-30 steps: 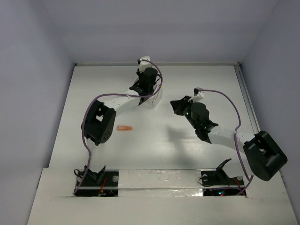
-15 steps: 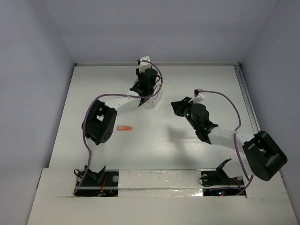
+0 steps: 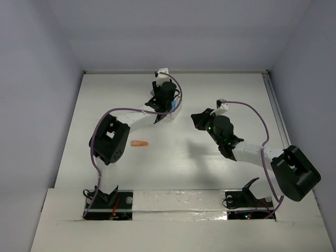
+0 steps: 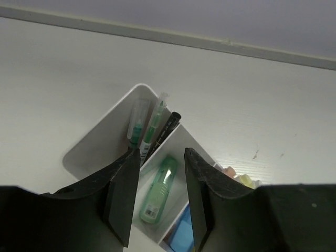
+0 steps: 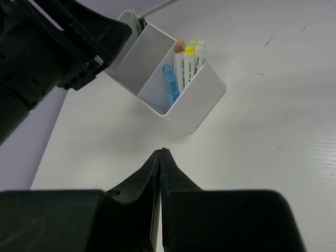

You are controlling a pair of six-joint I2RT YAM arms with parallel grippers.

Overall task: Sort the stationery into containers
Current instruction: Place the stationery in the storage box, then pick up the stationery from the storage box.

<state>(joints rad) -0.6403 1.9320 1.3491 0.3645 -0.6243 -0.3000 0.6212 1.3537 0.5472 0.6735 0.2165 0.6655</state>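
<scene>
Stationery box (image 4: 100, 142) beneath half-open, empty left gripper (image 4: 161, 151)

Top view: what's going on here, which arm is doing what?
The left gripper hovers open over the white box, directly above a green marker lying in its middle compartment. The right gripper is shut and empty, over the table near the box. An orange piece lies on the table, not yet sorted.
</scene>
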